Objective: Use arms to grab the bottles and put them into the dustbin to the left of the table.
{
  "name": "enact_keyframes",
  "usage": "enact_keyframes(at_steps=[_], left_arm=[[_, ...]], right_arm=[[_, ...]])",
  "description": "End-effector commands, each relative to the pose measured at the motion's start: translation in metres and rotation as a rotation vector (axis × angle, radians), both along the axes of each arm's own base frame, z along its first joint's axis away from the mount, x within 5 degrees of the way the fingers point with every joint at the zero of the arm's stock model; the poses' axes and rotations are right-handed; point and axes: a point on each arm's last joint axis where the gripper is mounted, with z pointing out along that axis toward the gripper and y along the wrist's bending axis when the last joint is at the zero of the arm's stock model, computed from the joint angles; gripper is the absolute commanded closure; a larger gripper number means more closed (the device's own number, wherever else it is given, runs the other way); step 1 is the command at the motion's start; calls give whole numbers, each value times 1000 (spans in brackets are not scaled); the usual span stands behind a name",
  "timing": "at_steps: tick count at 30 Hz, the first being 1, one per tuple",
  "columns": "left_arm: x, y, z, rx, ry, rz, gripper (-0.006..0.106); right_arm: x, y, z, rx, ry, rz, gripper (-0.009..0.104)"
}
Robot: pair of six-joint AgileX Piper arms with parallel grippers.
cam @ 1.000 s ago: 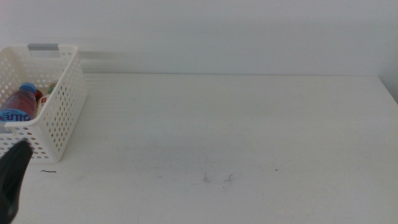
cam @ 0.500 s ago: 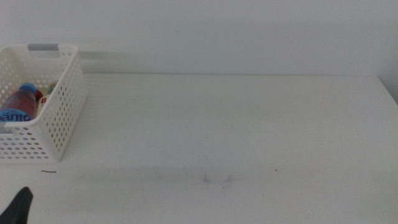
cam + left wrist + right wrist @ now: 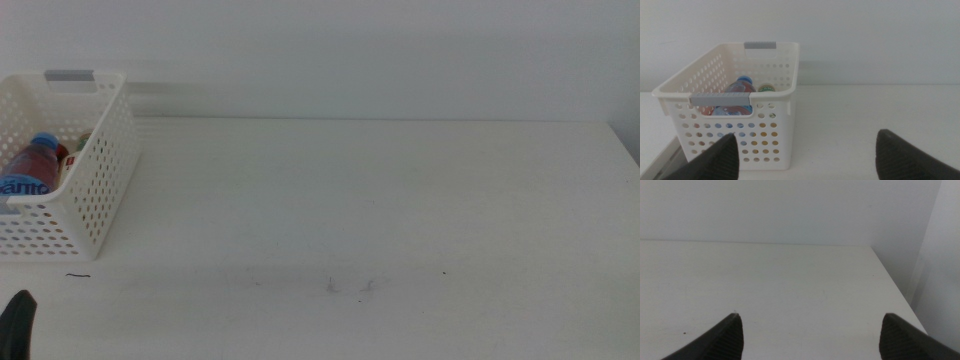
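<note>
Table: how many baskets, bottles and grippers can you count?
Basket: 1
Blue-capped bottle: 1
Other container, only its top showing: 1
Grippers: 2, the left gripper and the right gripper
Total: 5

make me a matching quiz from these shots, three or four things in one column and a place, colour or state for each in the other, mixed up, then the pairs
Things:
1. dustbin
2. water bottle
3. left gripper
4. handle strip

Place, colour or state:
a. grey
b. lying inside the basket, blue cap showing
c. white with perforated sides, at the left end of the table
d. open, holding nothing, facing the basket

Pairs: 1-c, 2-b, 3-d, 4-a

The right gripper waits open over bare tabletop, out of the middle view.
</note>
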Motion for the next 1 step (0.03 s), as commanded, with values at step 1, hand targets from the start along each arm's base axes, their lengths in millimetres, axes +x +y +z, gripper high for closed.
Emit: enact_keyframes(at_steps=[1], left_arm=[[0, 0, 1, -11, -16, 1, 7]], right_arm=[[0, 0, 0, -19, -11, -3, 9]])
